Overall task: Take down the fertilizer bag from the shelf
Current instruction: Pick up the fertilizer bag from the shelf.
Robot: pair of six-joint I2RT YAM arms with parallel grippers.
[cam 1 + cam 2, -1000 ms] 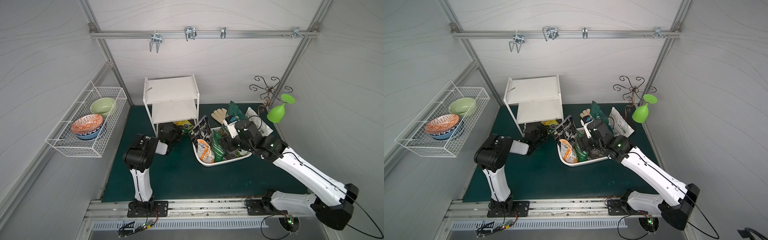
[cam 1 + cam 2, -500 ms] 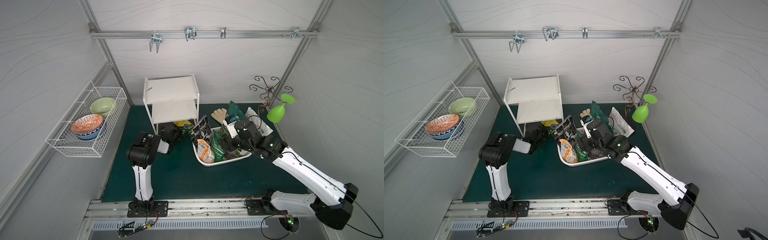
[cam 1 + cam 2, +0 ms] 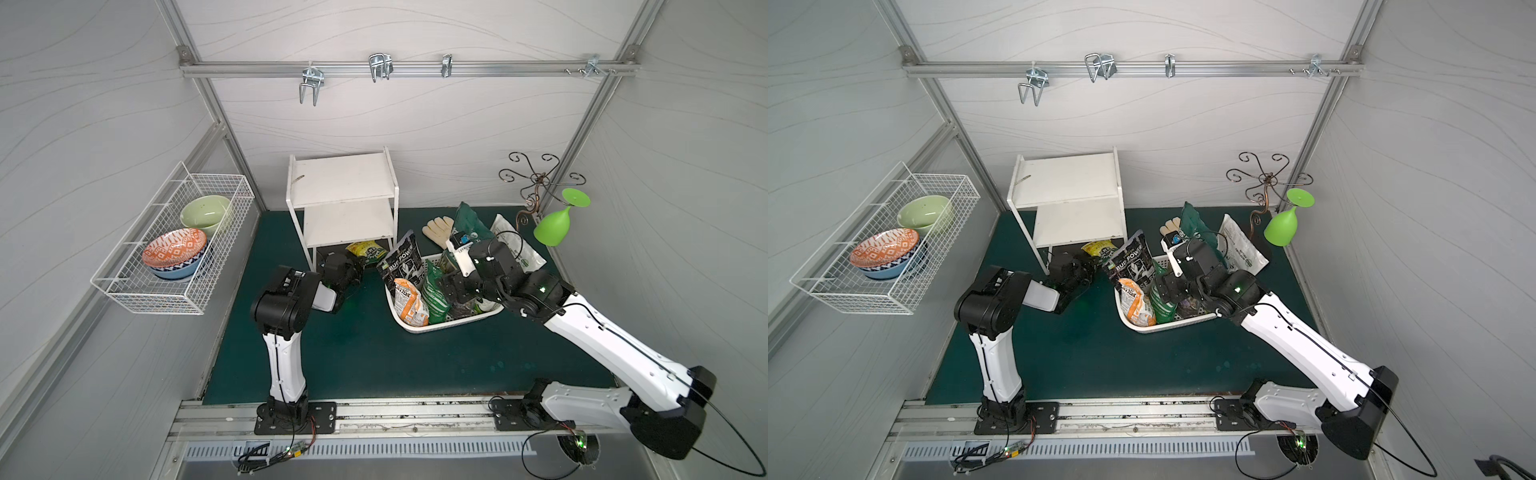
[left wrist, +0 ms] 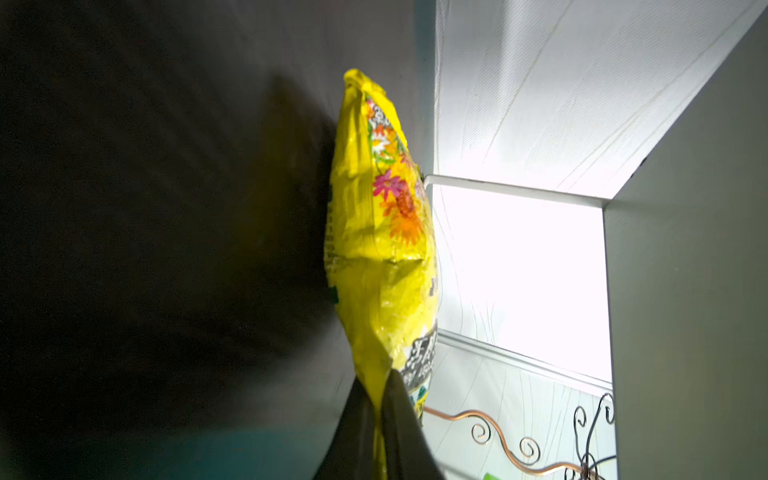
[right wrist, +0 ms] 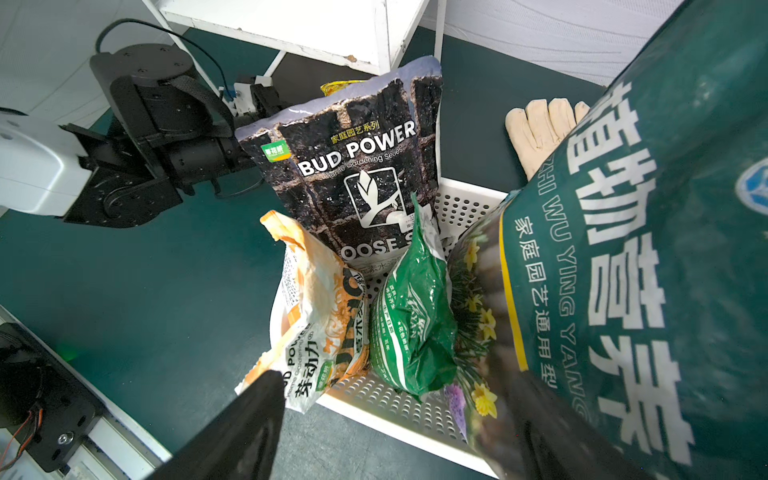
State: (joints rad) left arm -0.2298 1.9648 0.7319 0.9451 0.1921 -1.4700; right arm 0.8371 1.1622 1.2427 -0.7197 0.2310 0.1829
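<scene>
My left gripper [image 4: 377, 386] has just pinched shut on the yellow bag [image 4: 382, 249] under the shelf [image 3: 340, 178], so I can pull it out.

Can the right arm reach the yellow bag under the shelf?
Probably not easily: the black Bud Power bag stands between the right gripper and the yellow bag, which the left gripper is pinching.
</scene>
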